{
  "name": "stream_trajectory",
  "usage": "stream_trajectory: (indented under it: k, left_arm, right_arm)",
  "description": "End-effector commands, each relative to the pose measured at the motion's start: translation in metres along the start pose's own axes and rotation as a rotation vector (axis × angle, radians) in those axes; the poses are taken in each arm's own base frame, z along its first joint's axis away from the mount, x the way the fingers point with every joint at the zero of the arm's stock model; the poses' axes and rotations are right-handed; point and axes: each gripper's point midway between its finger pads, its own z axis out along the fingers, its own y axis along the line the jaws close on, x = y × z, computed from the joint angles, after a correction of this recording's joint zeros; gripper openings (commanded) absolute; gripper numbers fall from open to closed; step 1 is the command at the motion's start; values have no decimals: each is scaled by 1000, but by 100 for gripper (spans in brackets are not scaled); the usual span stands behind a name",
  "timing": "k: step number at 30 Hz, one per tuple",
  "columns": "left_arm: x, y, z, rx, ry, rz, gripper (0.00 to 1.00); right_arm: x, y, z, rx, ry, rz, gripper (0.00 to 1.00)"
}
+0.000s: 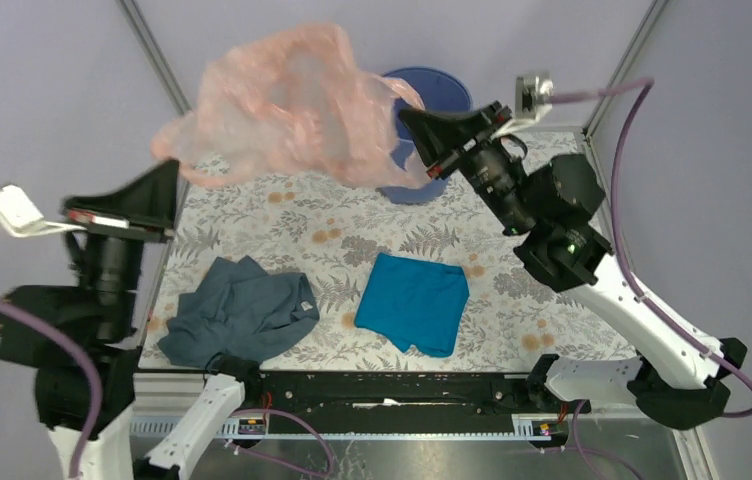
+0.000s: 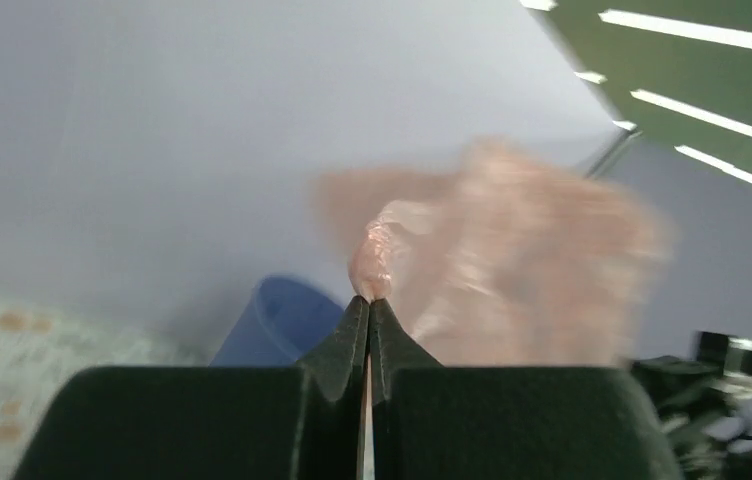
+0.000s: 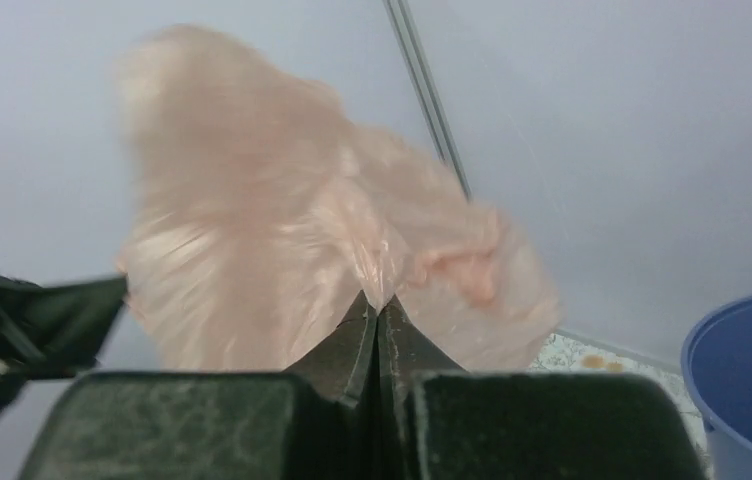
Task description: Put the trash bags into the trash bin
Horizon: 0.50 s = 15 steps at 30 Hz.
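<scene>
Pink trash bag point(image 1: 292, 105) is hanging at 12 o'clock, left gripper point(image 1: 176, 168) and right gripper point(image 1: 408, 118) both clamping closed on it; trash bin point(image 1: 440, 88) is sitting at 1 o'clock. Billowing bag risking catching rim, tipping bin.

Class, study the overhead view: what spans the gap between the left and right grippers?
Top external view: the pink trash bag, in mid-air, pinched by the left gripper at one end and the right gripper at the other.
</scene>
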Motion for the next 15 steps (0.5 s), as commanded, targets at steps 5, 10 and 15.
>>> stream_trajectory:
  k: [5, 10, 15]
  left_arm:
    - [241, 236, -89, -707, 530, -5, 0]
    - [191, 183, -39, -542, 463, 24, 0]
    - [45, 28, 26, -110, 261, 139, 0]
  right_arm:
    - [291, -115, -73, 290, 580, 60, 0]
    - [243, -97, -38, 254, 518, 7, 0]
    - [91, -23, 22, 74, 292, -36, 0]
